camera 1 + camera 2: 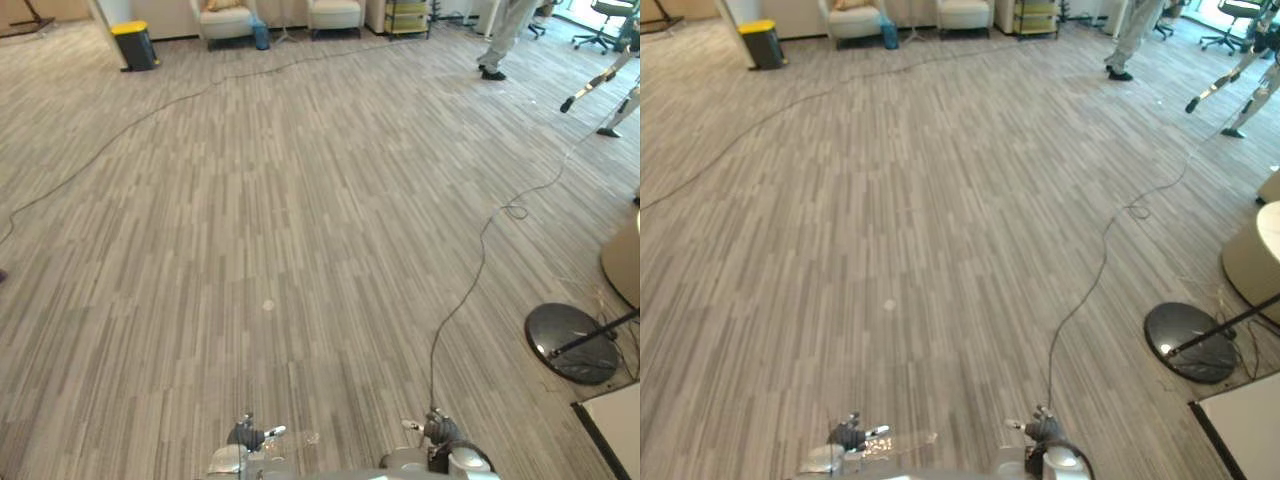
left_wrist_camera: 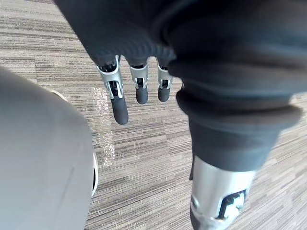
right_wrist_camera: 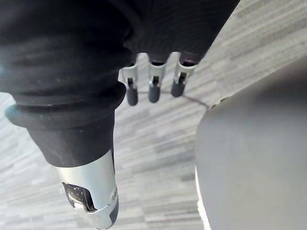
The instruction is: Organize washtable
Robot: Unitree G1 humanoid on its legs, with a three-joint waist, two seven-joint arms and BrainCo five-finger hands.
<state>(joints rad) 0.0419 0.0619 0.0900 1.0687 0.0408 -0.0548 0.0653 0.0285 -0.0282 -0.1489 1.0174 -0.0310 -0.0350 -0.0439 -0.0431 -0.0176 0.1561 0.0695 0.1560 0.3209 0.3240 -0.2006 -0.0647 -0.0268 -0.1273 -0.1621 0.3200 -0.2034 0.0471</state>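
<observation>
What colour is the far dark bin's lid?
Yellow lid on the dark bin; clearest in the left eye view.

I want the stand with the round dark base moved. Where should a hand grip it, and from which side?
Likely the thin dark pole just above the round base, coming from the open carpet on the robot's left. The base is a flat disc on the floor, nothing to curl round; a white table corner crowds its right.

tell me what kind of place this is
Probably an open office or lab floor: wide grey striped carpet, pale armchairs along the far wall, and a yellow-lidded bin beside them.
</observation>
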